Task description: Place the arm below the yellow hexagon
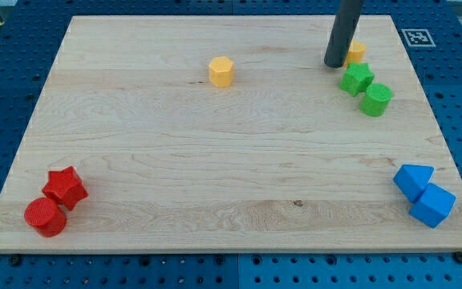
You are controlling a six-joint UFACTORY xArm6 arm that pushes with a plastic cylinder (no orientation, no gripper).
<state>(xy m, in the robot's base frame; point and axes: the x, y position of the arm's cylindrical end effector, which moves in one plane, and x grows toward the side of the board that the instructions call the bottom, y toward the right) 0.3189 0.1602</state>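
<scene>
The yellow hexagon (221, 71) stands on the wooden board, a little left of centre near the view's top. My tip (334, 63) is the lower end of the dark rod coming down from the view's top right. It rests far to the right of the hexagon, at about the same height in the view. It sits against the left side of a second yellow block (357, 53), whose shape is partly hidden by the rod.
A green star (357, 79) and a green cylinder (376, 99) lie just right of and below my tip. A red star (65, 187) and a red cylinder (46, 217) sit at bottom left. Two blue blocks (414, 181) (432, 205) sit at bottom right.
</scene>
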